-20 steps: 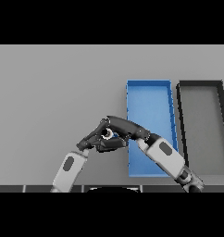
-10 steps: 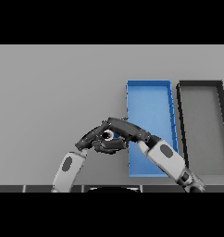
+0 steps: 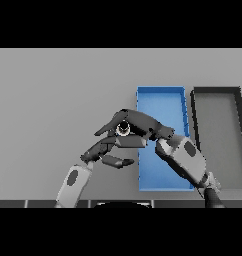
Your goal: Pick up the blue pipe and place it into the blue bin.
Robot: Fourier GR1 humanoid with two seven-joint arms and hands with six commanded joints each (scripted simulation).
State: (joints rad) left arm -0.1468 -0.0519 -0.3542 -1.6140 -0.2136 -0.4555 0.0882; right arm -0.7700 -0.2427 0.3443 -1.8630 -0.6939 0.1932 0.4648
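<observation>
My right hand [image 3: 140, 125] hovers just left of the blue bin [image 3: 162, 95], with its fingers curled over a small object. Only a round end with a pale ring and a dark centre shows of the pipe [image 3: 124, 129]; the hand hides the rest, so I cannot see its colour. My left hand [image 3: 104, 148] lies directly below and to the left of the right hand, its fingers relaxed, its thumb spread and nothing in it. The blue bin is a long open tray and its visible floor is bare.
A dark grey bin [image 3: 216, 93] of the same shape stands beside the blue bin on its right. My right forearm [image 3: 185, 160] crosses the near half of the blue bin. Grey table stretches to the left and far side.
My right hand has risen a little and shifted slightly towards the far side, keeping its curled grasp. The left hand has stayed about where it was.
</observation>
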